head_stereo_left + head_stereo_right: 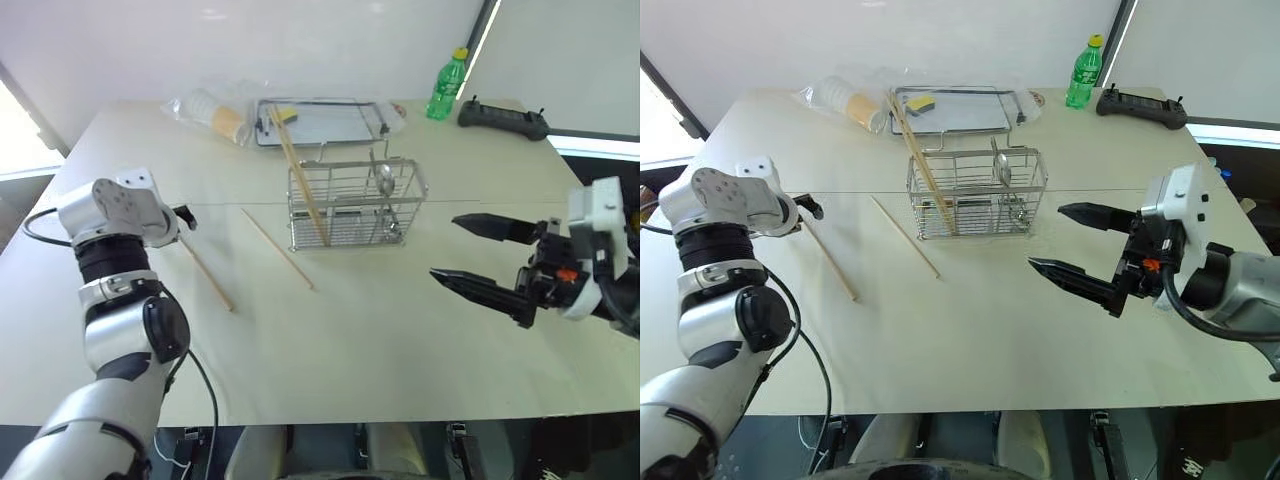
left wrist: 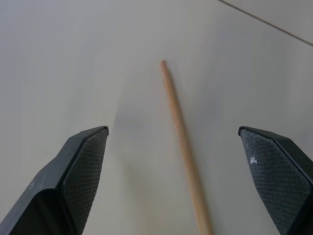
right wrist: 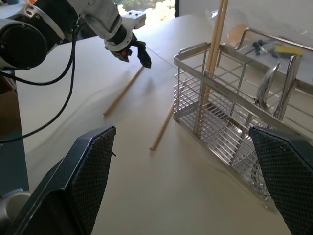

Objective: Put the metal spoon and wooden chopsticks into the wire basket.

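Nearest the camera, the right tool [image 1: 470, 255] hangs above the table [image 1: 400, 350] w/ both fingers spread wide, nothing between them. On the other side the left tool [image 3: 137, 51] is tipped down over the end of one loose chopstick [image 1: 207, 268], also wide open & empty; its wrist view shows the stick [image 2: 183, 147] lying lengthwise in the gap between the two pads [image 2: 83, 169], touching neither.

A second loose chopstick [image 1: 277, 248] lies flat on the table just left of the wire basket [image 1: 355, 205]. In the basket: two chopsticks [image 1: 300, 180] already leaning upright at its left end, and the spoon [image 1: 386, 180] standing in a right-hand compartment. Farther back sit a flat metal tray [image 1: 320, 122], a stack of paper cups in plastic [image 1: 210, 112], a green bottle [image 1: 447, 85] and a black controller [image 1: 503, 120].

Judgement: spoon done, two sticks to go; step in hand is picking up the left one. To do it well: keep the stick centred btwn the pads, go low enough to pinch a thin rod off a flat top, grip a bit in from the tip so it doesn't pivot.

Head views give the layout but hide the left fingers behind the wrist; the left wrist view shows the alignment, and the right wrist view shows the left tool's fingers apart over the stick.
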You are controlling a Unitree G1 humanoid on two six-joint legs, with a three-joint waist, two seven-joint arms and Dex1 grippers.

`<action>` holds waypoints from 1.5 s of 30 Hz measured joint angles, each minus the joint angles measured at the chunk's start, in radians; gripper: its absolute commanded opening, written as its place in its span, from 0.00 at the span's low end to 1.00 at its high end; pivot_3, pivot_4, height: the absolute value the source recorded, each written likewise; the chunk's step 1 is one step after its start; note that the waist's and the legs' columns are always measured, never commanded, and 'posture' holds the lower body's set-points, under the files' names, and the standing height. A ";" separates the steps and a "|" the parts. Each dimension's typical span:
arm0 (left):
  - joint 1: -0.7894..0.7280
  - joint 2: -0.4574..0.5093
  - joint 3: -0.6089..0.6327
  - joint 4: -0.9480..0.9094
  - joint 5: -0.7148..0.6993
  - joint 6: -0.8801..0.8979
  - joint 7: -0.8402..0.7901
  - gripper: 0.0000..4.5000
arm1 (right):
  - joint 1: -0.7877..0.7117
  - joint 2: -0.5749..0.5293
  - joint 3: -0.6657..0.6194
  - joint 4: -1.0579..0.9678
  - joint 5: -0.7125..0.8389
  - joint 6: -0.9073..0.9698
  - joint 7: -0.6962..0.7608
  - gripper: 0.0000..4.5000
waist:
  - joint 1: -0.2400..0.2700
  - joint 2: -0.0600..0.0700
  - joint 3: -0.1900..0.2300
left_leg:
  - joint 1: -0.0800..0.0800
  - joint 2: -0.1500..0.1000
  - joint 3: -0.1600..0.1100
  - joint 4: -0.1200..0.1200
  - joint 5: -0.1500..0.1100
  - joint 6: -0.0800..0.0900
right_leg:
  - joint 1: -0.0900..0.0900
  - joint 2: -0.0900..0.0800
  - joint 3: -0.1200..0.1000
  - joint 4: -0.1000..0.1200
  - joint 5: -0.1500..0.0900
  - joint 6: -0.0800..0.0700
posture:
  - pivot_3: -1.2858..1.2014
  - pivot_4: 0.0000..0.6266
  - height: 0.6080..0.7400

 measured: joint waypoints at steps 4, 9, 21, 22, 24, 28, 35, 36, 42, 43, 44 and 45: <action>-0.023 -0.019 0.017 0.069 0.021 -0.051 0.005 1.00 | 0.056 0.000 -0.013 -0.020 0.000 -0.002 0.007 0.99 | 0.000 0.000 0.000 | 0.000 0.000 0.000 0.000 0.000 0.000 | 0.000 0.000 0.000 0.000 0.000 0.001 | 0.52 0.24 0.76; -0.047 -0.019 0.032 0.144 0.035 -0.118 0.013 1.00 | 0.071 0.000 -0.021 -0.040 0.002 -0.013 -0.008 0.99 | 0.000 0.001 -0.001 | 0.002 0.000 0.000 0.001 0.000 -0.001 | 0.002 0.000 0.000 0.000 -0.001 0.004 | 0.52 0.24 0.76; -0.056 -0.004 0.076 0.218 0.043 -0.212 0.064 0.13 | 0.150 0.005 -0.045 -0.094 0.041 -0.027 -0.044 1.00 | 0.005 0.003 -0.002 | 0.002 0.000 0.000 0.004 0.000 -0.001 | 0.004 -0.001 0.000 0.000 0.000 0.005 | 0.52 0.24 0.76; -0.056 -0.004 0.078 0.218 0.043 -0.215 0.064 0.01 | 0.151 0.005 -0.045 -0.094 0.041 -0.031 -0.044 1.00 | 0.009 0.003 -0.002 | 0.002 0.000 0.000 0.005 0.000 -0.001 | 0.004 -0.001 -0.001 0.000 0.001 0.006 | 0.52 0.24 0.76; -0.059 -0.004 0.081 0.222 0.038 -0.216 0.064 0.00 | 0.152 0.005 -0.045 -0.094 0.041 -0.041 -0.044 1.00 | 0.019 0.003 -0.002 | 0.002 0.000 0.000 0.005 0.000 -0.001 | 0.004 -0.001 0.000 0.000 0.001 0.006 | 0.52 0.24 0.76; -0.068 -0.005 0.090 0.234 0.032 -0.221 0.071 0.00 | 0.152 0.005 -0.045 -0.091 0.040 -0.051 -0.042 1.00 | 0.024 0.003 -0.002 | 0.002 0.000 0.000 0.005 0.000 -0.001 | 0.004 -0.001 -0.001 -0.001 0.001 0.006 | 0.52 0.24 0.76; -0.085 0.003 0.108 0.270 0.023 -0.237 0.082 0.00 | 0.151 0.004 -0.042 -0.078 0.037 -0.057 -0.035 1.00 | 0.024 0.003 -0.002 | 0.002 0.000 0.000 0.005 0.000 -0.001 | 0.004 -0.001 -0.001 0.000 0.001 0.006 | 0.52 0.24 0.76; -0.087 0.005 0.111 0.276 0.020 -0.239 0.083 0.00 | 0.150 0.004 -0.041 -0.077 0.036 -0.058 -0.035 1.00 | 0.024 0.003 -0.002 | 0.002 0.000 0.000 0.005 0.000 -0.001 | 0.004 -0.001 -0.001 0.000 0.001 0.006 | 0.52 0.24 0.76; -0.093 0.010 0.122 0.287 0.014 -0.244 0.087 0.00 | 0.141 0.003 -0.034 -0.076 0.035 -0.059 -0.036 1.00 | 0.024 0.003 -0.002 | 0.002 0.000 0.000 0.005 0.000 -0.001 | 0.004 -0.001 -0.001 -0.001 0.001 0.006 | 0.52 0.24 0.76; -0.093 0.011 0.122 0.287 0.013 -0.245 0.086 0.00 | 0.140 0.003 -0.032 -0.076 0.035 -0.058 -0.036 1.00 | 0.025 0.003 -0.002 | 0.002 0.000 0.000 0.005 0.000 -0.001 | 0.004 -0.001 -0.001 -0.001 0.001 0.006 | 0.52 0.24 0.76; -0.093 0.012 0.122 0.287 0.011 -0.250 0.084 0.00 | 0.138 0.002 -0.032 -0.075 0.035 -0.058 -0.036 1.00 | 0.024 0.003 -0.002 | 0.001 0.000 0.000 0.005 0.000 -0.001 | 0.004 -0.001 -0.001 -0.001 0.001 0.006 | 0.52 0.24 0.76; -0.094 0.014 0.122 0.287 0.008 -0.258 0.079 0.00 | 0.135 0.001 -0.031 -0.075 0.035 -0.058 -0.037 1.00 | 0.024 0.002 -0.002 | 0.001 0.000 0.000 0.005 0.000 -0.001 | 0.003 -0.001 -0.001 -0.001 0.001 0.006 | 0.52 0.24 0.76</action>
